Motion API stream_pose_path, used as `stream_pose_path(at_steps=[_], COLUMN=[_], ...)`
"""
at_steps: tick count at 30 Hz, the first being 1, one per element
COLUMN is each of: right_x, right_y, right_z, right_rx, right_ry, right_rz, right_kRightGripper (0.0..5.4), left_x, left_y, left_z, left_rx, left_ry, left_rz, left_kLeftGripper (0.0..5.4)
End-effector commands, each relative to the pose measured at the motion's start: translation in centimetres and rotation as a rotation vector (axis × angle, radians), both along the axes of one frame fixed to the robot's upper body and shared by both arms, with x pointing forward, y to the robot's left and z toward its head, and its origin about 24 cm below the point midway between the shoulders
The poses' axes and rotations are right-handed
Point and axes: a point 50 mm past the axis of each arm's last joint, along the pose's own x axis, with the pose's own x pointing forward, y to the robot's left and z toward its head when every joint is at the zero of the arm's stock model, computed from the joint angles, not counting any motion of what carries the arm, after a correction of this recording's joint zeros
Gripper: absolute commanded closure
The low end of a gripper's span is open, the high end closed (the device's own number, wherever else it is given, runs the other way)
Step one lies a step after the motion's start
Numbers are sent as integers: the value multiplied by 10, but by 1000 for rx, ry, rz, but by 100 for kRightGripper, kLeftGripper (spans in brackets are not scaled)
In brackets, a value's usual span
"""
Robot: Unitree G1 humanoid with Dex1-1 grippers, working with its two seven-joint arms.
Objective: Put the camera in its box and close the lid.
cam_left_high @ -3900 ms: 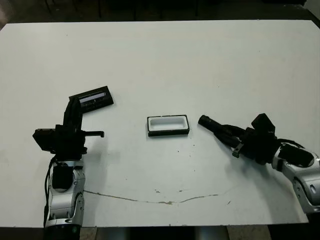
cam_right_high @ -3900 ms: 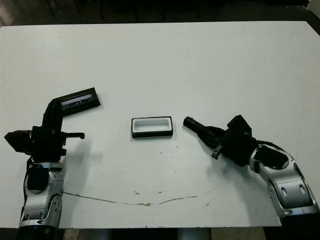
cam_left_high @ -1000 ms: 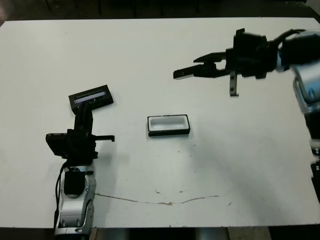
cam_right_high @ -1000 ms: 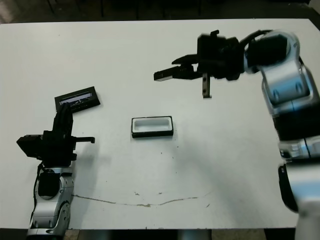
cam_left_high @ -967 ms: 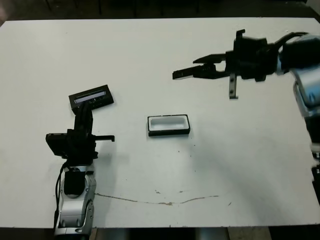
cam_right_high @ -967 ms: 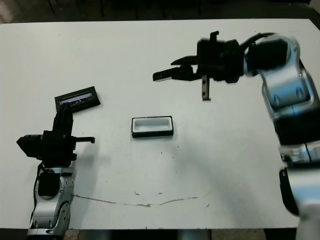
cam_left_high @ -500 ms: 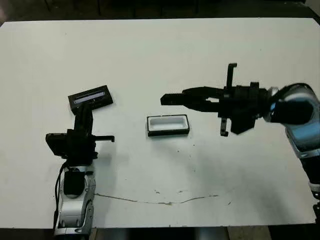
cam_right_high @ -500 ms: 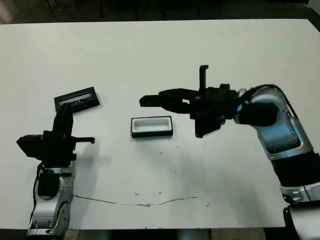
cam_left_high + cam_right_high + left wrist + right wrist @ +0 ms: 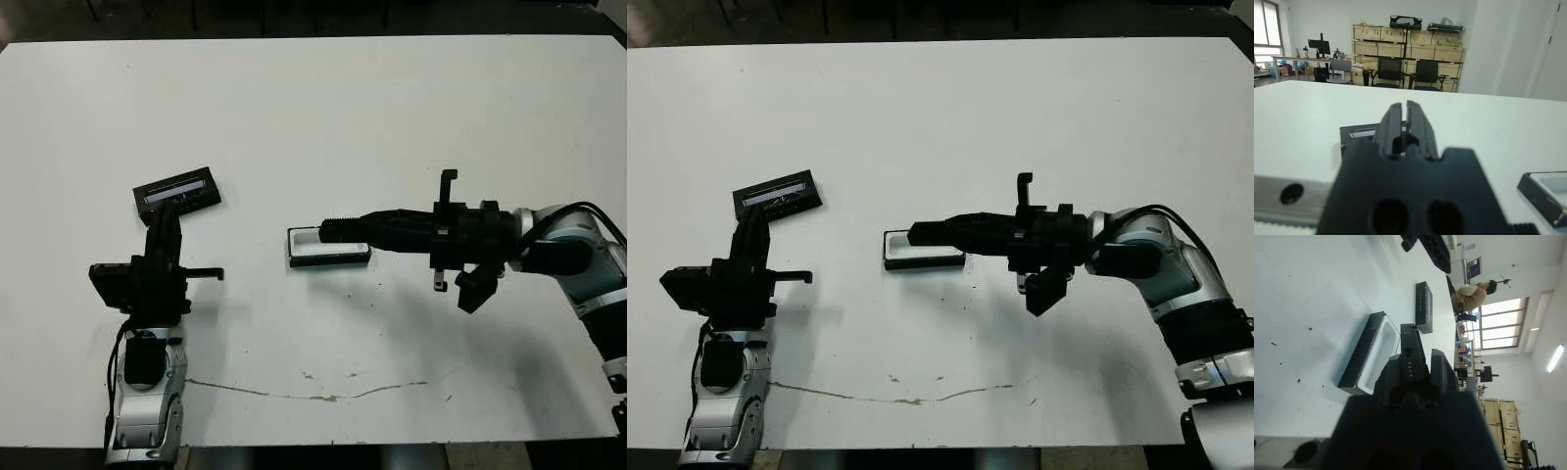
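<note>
Right wrist view: slim black camera pinched in right claw

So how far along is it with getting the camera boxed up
Done: the right hand has the camera gripped and has brought it over the box. In hand: lowering it in; from these views it is not yet seated in the white lining. Left: release it, then fetch the lid, which lies flat on the table just beyond the idle left hand, and close the box.
</note>
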Motion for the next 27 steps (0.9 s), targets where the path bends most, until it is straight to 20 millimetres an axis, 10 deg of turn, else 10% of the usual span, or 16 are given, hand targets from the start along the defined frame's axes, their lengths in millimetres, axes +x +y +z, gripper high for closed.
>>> stream_pose_path(at_steps=[1,27], right_x=[3,13], right_y=[1,13], right_z=[-3,1], right_rx=[-67,-146], right_ry=[-1,-22], right_rz=[-9,-20], right_kRightGripper=[522,522], left_x=[-3,-3], left_y=[2,-1], left_z=[-8,-10], left_rx=[11,12], left_ry=[41,40], left_rz=[10,18], left_kLeftGripper=[540,540])
